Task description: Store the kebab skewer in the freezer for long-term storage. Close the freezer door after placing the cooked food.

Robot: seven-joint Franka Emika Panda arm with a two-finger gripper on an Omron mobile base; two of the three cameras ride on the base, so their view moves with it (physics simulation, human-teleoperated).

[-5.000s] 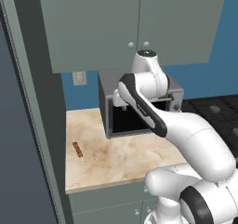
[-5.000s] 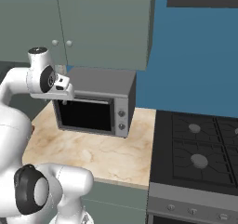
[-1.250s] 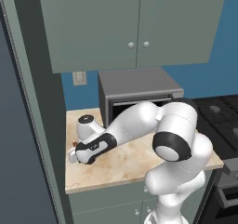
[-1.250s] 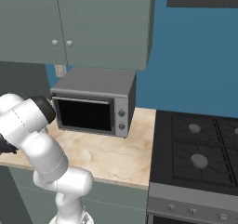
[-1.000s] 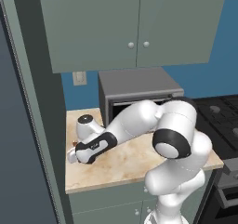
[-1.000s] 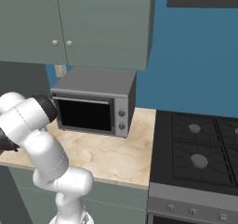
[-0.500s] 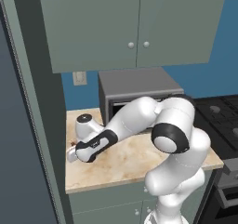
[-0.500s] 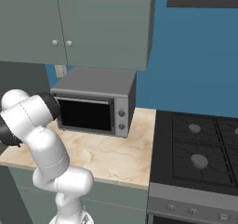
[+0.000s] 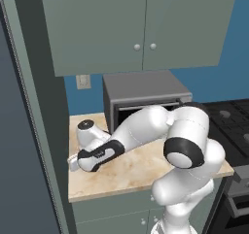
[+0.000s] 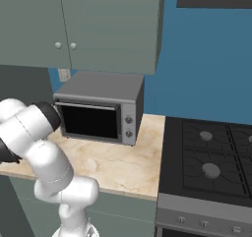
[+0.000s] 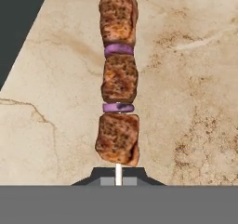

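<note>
The kebab skewer (image 11: 119, 83), three browned meat chunks with purple onion slices between them on a pale stick, lies along the marble counter (image 11: 186, 79) in the hand view. My gripper (image 11: 118, 177) is shut on the stick's bare end just below the lowest chunk. From the left base view the hand (image 9: 74, 163) is low over the counter's left front part, covering the skewer. The freezer's slate-grey side (image 9: 22, 170) rises along the left edge there. Its door is out of view.
A grey microwave (image 9: 141, 94) stands at the back of the counter (image 9: 136, 172), its door shut; it is also in the right base view (image 10: 98, 110). Upper cabinets (image 9: 136, 24) hang overhead. A black stove (image 10: 211, 157) adjoins on the right.
The jaws have gone from open to shut on the skewer's stick. The hand has stayed low at the counter's left front, and the elbow has swung a little.
</note>
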